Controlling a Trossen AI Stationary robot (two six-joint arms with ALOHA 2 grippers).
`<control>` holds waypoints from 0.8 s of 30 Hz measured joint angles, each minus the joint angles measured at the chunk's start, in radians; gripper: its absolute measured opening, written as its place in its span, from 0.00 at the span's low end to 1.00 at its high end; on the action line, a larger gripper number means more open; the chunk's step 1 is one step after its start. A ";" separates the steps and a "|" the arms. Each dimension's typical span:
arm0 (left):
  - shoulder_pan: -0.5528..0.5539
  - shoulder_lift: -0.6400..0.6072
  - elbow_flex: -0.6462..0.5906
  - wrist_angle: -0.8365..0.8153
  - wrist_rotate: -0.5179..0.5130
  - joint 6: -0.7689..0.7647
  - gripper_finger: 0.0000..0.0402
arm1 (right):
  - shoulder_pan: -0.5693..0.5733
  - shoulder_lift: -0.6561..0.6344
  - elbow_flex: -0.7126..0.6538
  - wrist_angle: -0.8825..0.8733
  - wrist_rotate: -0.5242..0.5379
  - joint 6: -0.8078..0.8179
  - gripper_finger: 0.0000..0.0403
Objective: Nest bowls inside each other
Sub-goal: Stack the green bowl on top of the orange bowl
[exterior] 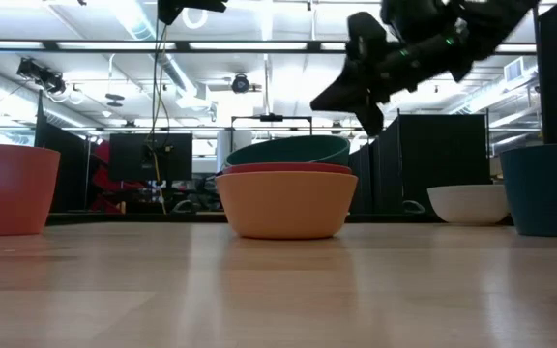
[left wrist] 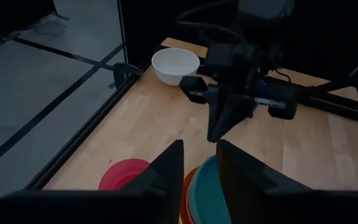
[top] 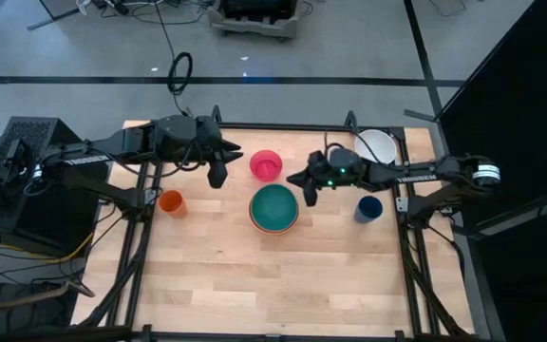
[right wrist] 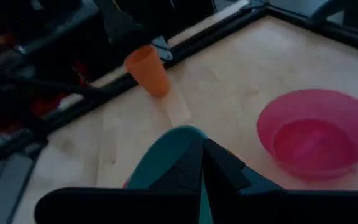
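Note:
A teal bowl (top: 273, 207) sits tilted inside a red bowl (exterior: 286, 169), which sits in an orange-yellow bowl (exterior: 286, 205) resting on its base at the table's middle. The pink bowl (top: 266, 164) stands alone just beyond the stack, and the white bowl (top: 375, 145) stands at the far right. My right gripper (top: 308, 195) hangs shut above the stack's right rim, clear of it, as the low view shows (exterior: 367, 114). My left gripper (top: 218, 177) hovers open and holding nothing, high to the left of the pink bowl.
A small orange cup (top: 171, 201) stands left of the stack and a dark blue cup (top: 368, 209) right of it. The near half of the wooden table (top: 273, 285) is bare. Black frame rails (top: 141, 237) run along the table's sides.

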 joint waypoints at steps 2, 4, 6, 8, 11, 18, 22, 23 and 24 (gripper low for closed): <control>0.000 0.000 0.000 0.000 0.000 0.002 0.20 | 0.005 -0.020 -0.054 0.070 -0.001 0.021 0.00; 0.000 0.000 0.000 0.001 0.000 0.004 0.20 | 0.009 -0.039 -0.108 0.139 -0.001 0.041 0.00; 0.000 0.000 0.000 0.001 0.000 0.006 0.20 | 0.014 -0.055 -0.152 0.198 -0.001 0.056 0.00; 0.000 0.000 0.000 0.001 0.000 0.006 0.20 | 0.014 -0.055 -0.152 0.203 0.001 0.046 0.00; 0.000 0.000 0.000 0.001 -0.001 0.002 0.20 | 0.014 -0.049 -0.152 0.201 0.001 0.029 0.00; 0.000 0.000 0.000 0.002 -0.001 -0.015 0.20 | 0.023 0.032 -0.152 0.197 -0.047 0.058 0.00; 0.000 0.000 0.000 0.002 -0.001 -0.019 0.20 | 0.027 0.047 -0.144 0.216 -0.043 0.063 0.00; 0.000 0.000 0.000 0.002 -0.001 -0.020 0.20 | 0.027 0.047 -0.140 0.223 -0.042 0.064 0.00; 0.000 0.000 0.000 0.002 -0.001 -0.020 0.20 | 0.027 0.048 -0.137 0.231 -0.040 0.066 0.00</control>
